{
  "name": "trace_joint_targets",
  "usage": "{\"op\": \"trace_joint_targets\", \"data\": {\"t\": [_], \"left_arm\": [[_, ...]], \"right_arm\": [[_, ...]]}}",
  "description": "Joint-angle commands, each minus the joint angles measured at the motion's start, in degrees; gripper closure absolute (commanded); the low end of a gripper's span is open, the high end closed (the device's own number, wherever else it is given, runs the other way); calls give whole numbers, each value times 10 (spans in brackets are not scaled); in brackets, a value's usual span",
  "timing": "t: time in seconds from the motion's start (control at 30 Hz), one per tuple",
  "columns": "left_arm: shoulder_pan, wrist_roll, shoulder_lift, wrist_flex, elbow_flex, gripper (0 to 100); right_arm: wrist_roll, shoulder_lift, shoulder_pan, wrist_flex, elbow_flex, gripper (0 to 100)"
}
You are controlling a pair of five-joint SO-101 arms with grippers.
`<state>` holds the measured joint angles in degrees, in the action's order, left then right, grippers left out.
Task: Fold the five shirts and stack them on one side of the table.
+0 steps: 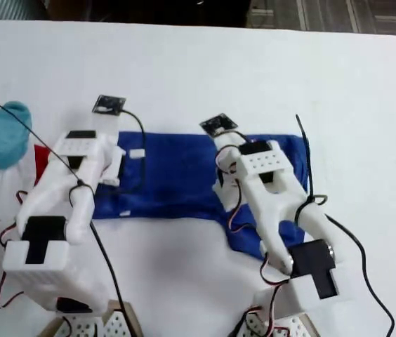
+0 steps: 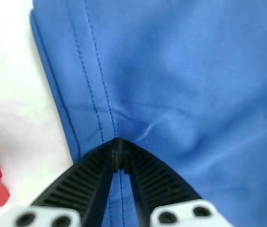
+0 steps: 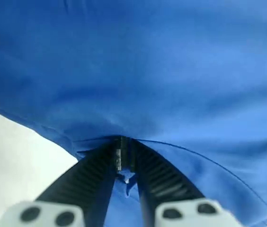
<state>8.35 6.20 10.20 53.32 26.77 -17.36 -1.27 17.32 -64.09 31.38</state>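
Fingers (image 2: 88, 177) of the left gripper (image 2: 118, 155) are closed on a stitched hem of the blue shirt (image 1: 177, 179), and the fingers (image 3: 158, 178) of the right gripper (image 3: 123, 158) pinch its edge in the same way. In the high view the shirt lies spread in the middle of the white table (image 1: 198, 70), under both arms. A teal cloth (image 1: 1, 133) and a red cloth (image 1: 41, 160) lie at the left of the frame, the red one just beside the shirt.
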Motion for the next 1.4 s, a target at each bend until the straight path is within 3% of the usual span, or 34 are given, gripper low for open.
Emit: {"op": "trace_joint_targets", "data": {"t": [0.0, 0.13, 0.53, 0.8, 1.07, 1.37], "left_arm": [[4, -4, -3, -18, 0, 974], [4, -4, -3, -18, 0, 974], [4, -4, -3, -18, 0, 974], [4, -4, -3, -18, 0, 974], [4, -4, -3, -18, 0, 974], [4, -4, -3, -18, 0, 974]], "right_arm": [[4, 6, 1, -29, -25, 978], [-2, 37, 6, -85, -25, 978], [-135, 73, 3, -179, -4, 978], [-134, 211, -26, -139, 2, 978], [-138, 99, -119, -48, 40, 978], [-139, 78, -110, -95, 37, 978]]}}
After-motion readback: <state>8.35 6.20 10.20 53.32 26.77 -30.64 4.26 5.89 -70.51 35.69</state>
